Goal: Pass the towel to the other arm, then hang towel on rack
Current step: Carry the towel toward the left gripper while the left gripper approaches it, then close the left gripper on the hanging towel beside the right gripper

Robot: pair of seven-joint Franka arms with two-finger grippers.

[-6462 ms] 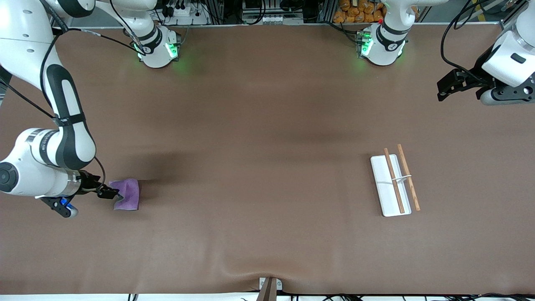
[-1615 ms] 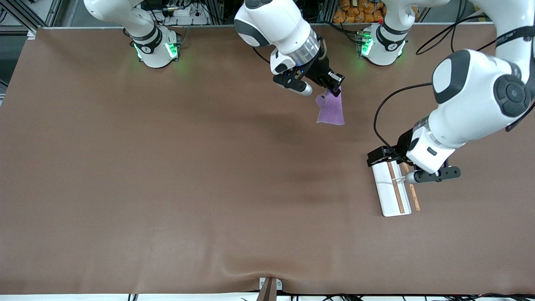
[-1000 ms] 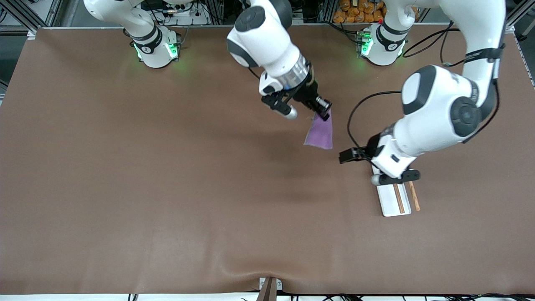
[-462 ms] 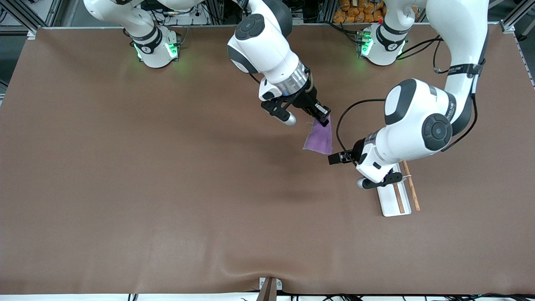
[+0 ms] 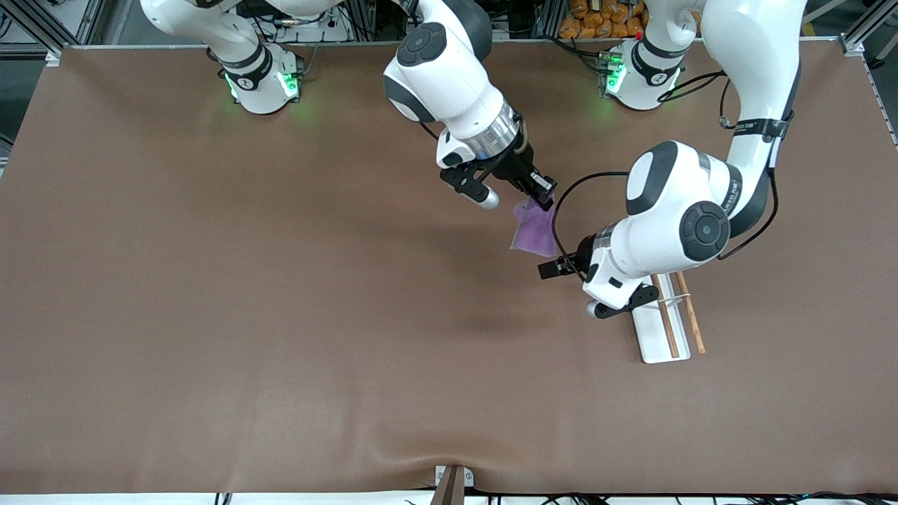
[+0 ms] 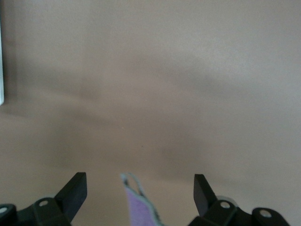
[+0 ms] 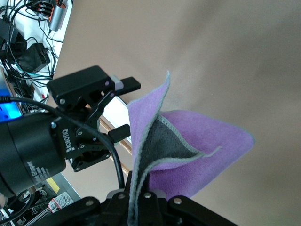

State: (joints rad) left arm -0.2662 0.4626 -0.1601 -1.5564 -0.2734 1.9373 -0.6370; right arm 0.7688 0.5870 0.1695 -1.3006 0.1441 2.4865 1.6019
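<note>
The right claw (image 5: pixel 544 194) is clamped on one corner of the towel (image 5: pixel 534 231), which hangs in the air over the middle of the tabletop (image 5: pixel 280 315), purple face outward with its dark grey face showing inside the fold in the right wrist view. The left claw (image 5: pixel 551 269) is over the tabletop just beside the hanging cloth's lower edge, its fingers (image 6: pixel 75 195) spread wide and empty; in the left wrist view the towel's edge shows between them without touching either. By judgement, the task is in its first stage: the towel is lifted and presented, but the handover is not yet made, since the left claw has not closed on the cloth. Remaining steps are the left claw's grip, the right claw's release, and hanging the towel on the rack (image 5: pixel 663 315), which stands on the tabletop toward the left arm's end. Count: one towel, one rack with two wooden rails on a white base, two arms.
</note>
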